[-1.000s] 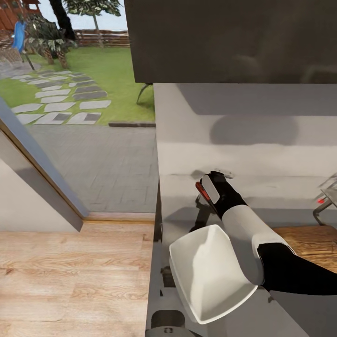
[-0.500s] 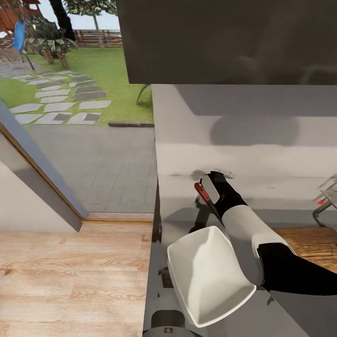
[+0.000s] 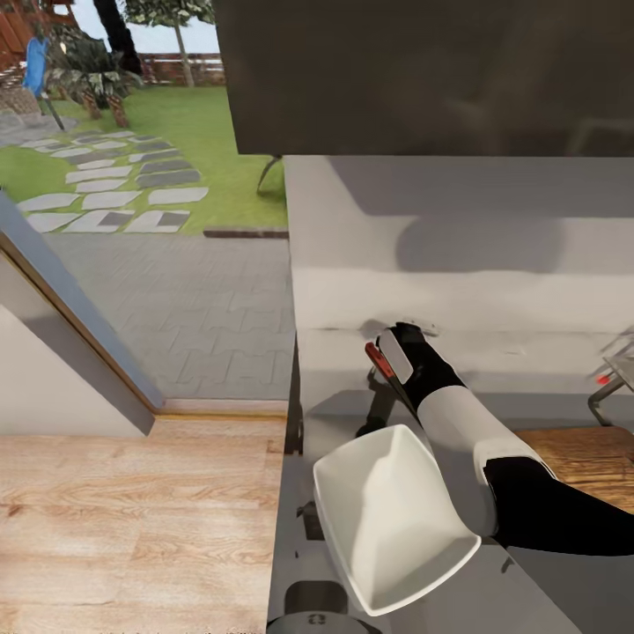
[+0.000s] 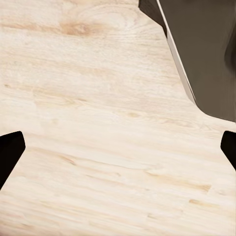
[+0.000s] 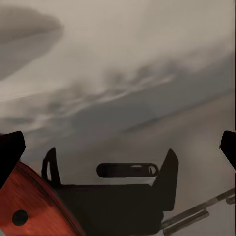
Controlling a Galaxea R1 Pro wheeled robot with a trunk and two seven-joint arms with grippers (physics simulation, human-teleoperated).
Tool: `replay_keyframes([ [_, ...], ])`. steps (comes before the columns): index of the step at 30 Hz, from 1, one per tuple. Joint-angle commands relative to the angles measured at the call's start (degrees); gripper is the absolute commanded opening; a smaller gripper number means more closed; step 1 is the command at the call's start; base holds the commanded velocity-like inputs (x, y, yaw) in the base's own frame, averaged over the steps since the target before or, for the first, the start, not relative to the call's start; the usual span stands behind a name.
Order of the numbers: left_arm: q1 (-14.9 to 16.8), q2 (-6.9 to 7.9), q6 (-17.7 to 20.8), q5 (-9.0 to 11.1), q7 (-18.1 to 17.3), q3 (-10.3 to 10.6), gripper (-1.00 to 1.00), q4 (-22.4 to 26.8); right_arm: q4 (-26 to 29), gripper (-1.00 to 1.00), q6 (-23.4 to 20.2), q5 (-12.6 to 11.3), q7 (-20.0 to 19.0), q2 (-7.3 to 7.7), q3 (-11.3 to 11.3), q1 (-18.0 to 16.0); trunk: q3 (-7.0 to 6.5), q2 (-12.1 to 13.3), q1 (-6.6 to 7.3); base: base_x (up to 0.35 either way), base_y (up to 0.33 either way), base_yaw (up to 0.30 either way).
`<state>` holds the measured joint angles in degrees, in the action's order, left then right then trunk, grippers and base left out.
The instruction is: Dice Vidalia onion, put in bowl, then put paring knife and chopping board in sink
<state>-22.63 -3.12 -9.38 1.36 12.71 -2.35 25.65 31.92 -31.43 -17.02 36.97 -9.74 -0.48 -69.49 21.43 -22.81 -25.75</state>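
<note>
My right gripper reaches to the back of the grey countertop, close to the wall. The paring knife's red-orange handle shows right beside it. In the right wrist view the gripper is open, with its dark fingertips far apart. There the knife handle sits off to one side, not between them. The white bowl stands empty on the counter's near left end. The chopping board lies partly under my right arm. The onion is hidden. My left gripper hangs open over the floor.
The sink's tap with its red knob peeks in at the right edge. A dark wall cabinet hangs over the counter. Light wooden floor and a glass door to the garden lie to the left. A dark slotted shape sits near the right wrist camera.
The whole picture has slid slightly to the left, so the camera moved. My right arm, the knife and the bowl keep their places relative to each other.
</note>
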Motion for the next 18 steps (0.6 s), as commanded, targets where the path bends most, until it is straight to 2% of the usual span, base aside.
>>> replay_keyframes([
  [1, -0.04, -0.05, -0.11, 0.14, -0.06, -0.25, 1.00, 0.11, 0.07, 1.00, -0.21, -0.30, 0.30, -0.02, -0.04, -0.04, 0.16, -0.10, -0.03, 0.000, -0.058, 0.000],
  [18, -0.02, -0.04, -0.11, 0.15, -0.05, -0.24, 1.00, 0.11, 0.07, 1.00, -0.03, -0.28, 0.30, 0.00, -0.04, -0.04, 1.39, -0.10, -0.03, 0.000, -0.005, 0.000],
])
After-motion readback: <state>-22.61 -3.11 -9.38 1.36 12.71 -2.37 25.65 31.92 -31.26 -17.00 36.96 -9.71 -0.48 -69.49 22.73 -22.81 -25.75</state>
